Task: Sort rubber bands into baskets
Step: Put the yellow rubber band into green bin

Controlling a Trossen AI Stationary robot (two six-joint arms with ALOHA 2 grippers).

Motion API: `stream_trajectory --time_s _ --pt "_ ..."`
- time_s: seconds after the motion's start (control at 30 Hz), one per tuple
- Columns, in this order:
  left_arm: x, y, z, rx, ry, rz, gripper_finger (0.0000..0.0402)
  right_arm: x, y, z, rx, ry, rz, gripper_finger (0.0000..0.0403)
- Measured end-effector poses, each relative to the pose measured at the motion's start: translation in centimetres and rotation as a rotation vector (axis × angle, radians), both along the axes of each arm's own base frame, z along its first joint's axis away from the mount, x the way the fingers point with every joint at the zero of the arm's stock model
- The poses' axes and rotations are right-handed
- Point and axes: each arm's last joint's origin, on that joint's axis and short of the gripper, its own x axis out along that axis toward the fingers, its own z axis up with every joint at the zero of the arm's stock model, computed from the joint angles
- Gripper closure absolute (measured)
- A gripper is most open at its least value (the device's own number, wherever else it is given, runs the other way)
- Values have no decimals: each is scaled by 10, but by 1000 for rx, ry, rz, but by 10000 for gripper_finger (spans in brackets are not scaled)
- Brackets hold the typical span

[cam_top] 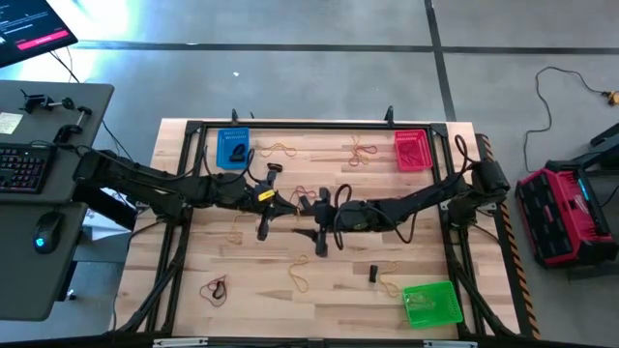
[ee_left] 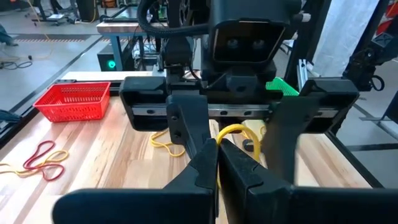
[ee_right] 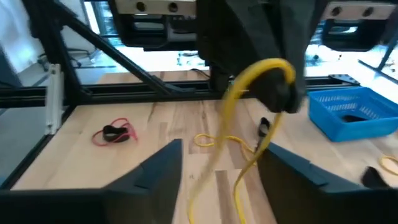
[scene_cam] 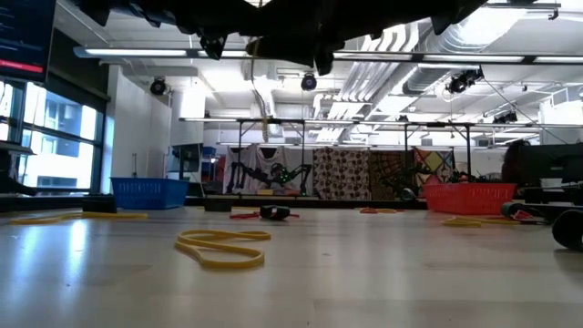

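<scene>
baskets (cam_top: 232, 150): 3 | arms (cam_top: 145, 184): 2 | red-black case (cam_top: 566, 213): 1

Both arms reach inward and meet nose to nose above mid-desk, raised clear of the surface. Left gripper (cam_top: 290, 207): jaws closed, pinching a yellow band (ee_left: 231, 130) that loops out just beyond the tips. Right gripper (cam_top: 311, 210): jaws spread wide, facing the left gripper, whose closed tips sit between and just ahead of them.
</scene>
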Motion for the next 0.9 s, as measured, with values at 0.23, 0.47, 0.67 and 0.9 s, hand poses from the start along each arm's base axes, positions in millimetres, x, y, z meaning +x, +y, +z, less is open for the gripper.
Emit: stream_trajectory --time_s 0.23,0.47,0.67,0.9 --pt "0 0 0 0 0 0 401 0 -2 0 -39 0 -27 388" --pt "0 -1 0 41 -3 -2 379 -1 1 0 -63 3 -17 400" --pt "0 -5 2 52 -24 -16 320 -8 6 8 -50 82 -26 401" --pt "0 -7 5 57 -52 14 261 -38 20 43 27 167 -61 402"
